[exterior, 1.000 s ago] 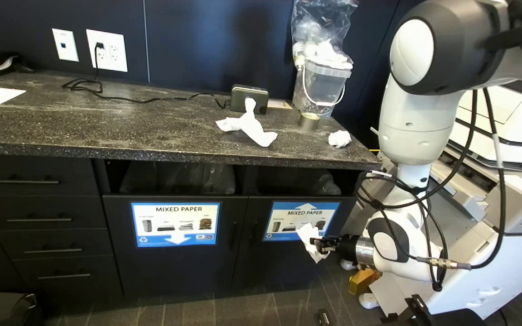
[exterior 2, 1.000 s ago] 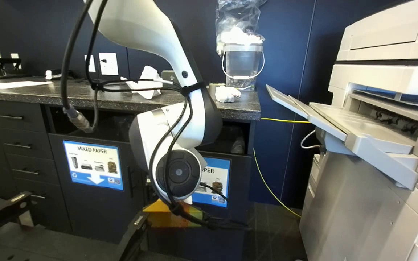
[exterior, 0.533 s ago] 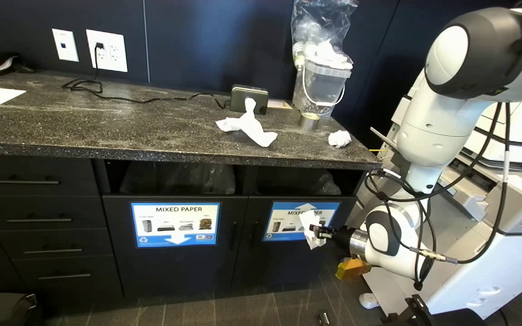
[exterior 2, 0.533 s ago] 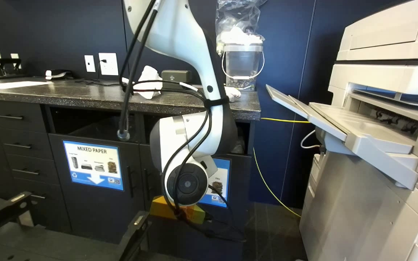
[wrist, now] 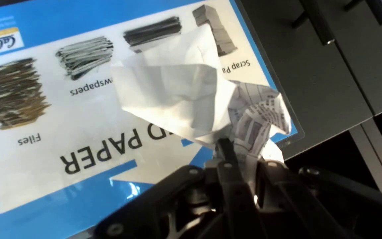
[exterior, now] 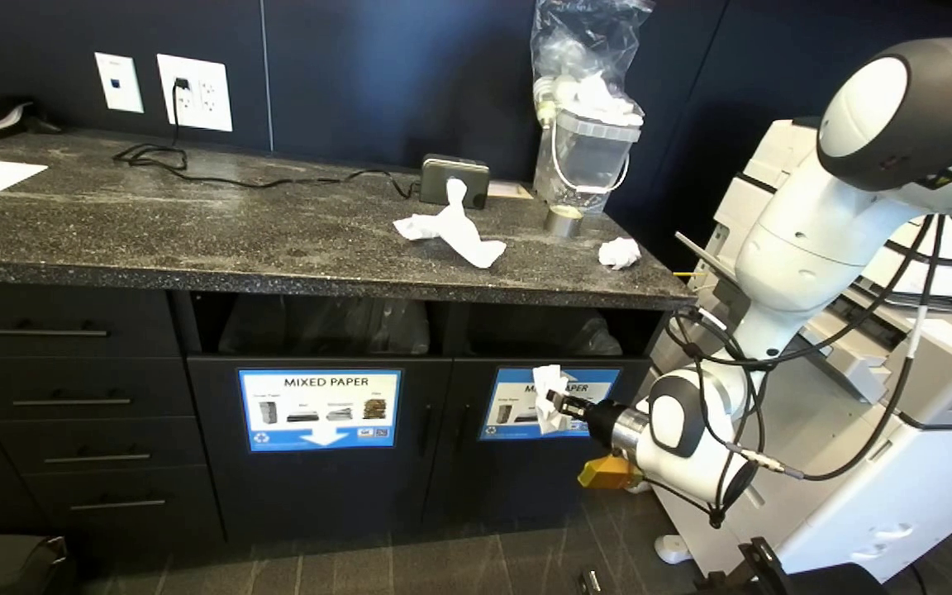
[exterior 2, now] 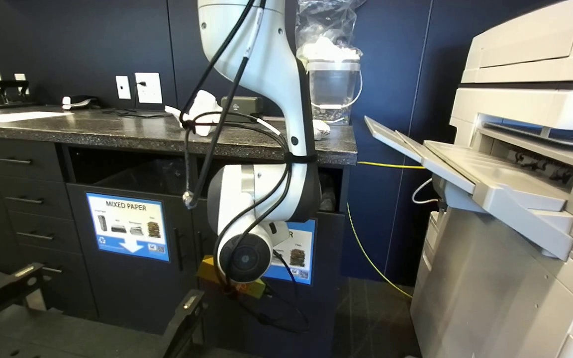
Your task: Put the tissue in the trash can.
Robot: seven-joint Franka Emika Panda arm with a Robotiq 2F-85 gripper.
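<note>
My gripper [exterior: 557, 400] is shut on a crumpled white tissue [exterior: 546, 382]. In the wrist view the tissue [wrist: 181, 93] shows some print and sticks out past the fingertips [wrist: 242, 154]. Two dark cabinet-built bins stand side by side, and both labels read "MIXED PAPER". The right one, likely the trash can [exterior: 509, 487], has a wide dark slot above its label. The gripper holds the tissue in front of this label, below the slot. In an exterior view the arm [exterior 2: 261, 194] hides the gripper, the tissue and part of that bin.
The left bin [exterior: 294, 487] has a like label. On the counter [exterior: 278, 240] lie a loose white tissue [exterior: 458, 234] and a white paper ball [exterior: 619, 254], near a tape roll [exterior: 564, 221] and a clear bucket [exterior: 587, 157]. The counter edge overhangs the slots. A printer [exterior 2: 510, 209] stands to the right.
The gripper has risen with the tissue and moved slightly left, from the label's lower edge to its middle. The upper arm has swung right. The tissue is still held.
</note>
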